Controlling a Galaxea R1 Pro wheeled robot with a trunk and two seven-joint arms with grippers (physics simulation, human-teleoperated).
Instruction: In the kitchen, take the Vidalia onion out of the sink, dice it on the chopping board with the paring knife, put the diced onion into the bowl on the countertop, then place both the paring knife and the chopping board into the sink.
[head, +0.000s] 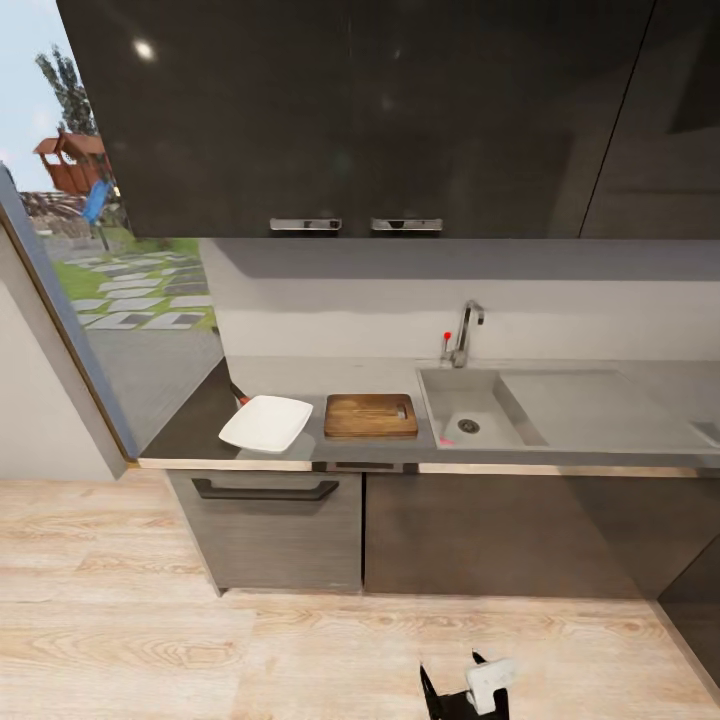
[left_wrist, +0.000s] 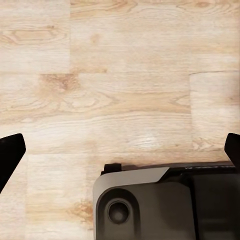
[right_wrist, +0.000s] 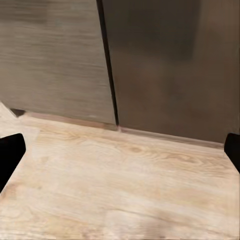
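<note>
Two task items sit side by side on the grey worktop (head: 190, 425) at the centre of the head view: a white squarish bowl (head: 266, 422) at left and, just beside it to the right, a dark brown chopping board (head: 371, 415). The board lies flat with its long axis running left to right across the frame, parallel to the worktop's pale front edge, its small slot handle at the right end, toward the sink (head: 480, 385). The bowl is turned slightly askew, one corner pointing to the lower left of the frame. The sink's basin sits right of the board, its round drain (head: 468, 426) low in the basin and a flat drainboard wing (head: 590, 405) stretching toward the right edge. A chrome tap (head: 466, 330) with a red knob (head: 446, 337) stands behind the basin. A small pink spot lies near the drain; what it is cannot be made out. Glossy dark wall cabinets (head: 350, 110) fill the upper frame, and a window (head: 110, 240) at upper left shows a garden path. Pale wood floor (head: 200, 620) spans the lower frame.

In the left wrist view, the left claw (left_wrist: 120, 150) is spread wide, its dark fingertips (left_wrist: 10, 152) at opposite edges above floorboards and part of the robot's grey base (left_wrist: 160, 205). In the right wrist view, the right claw (right_wrist: 120, 152) is likewise spread wide, fingertips (right_wrist: 10, 152) at the frame edges, facing the lower cabinet doors (right_wrist: 165, 65) and floor.
</note>
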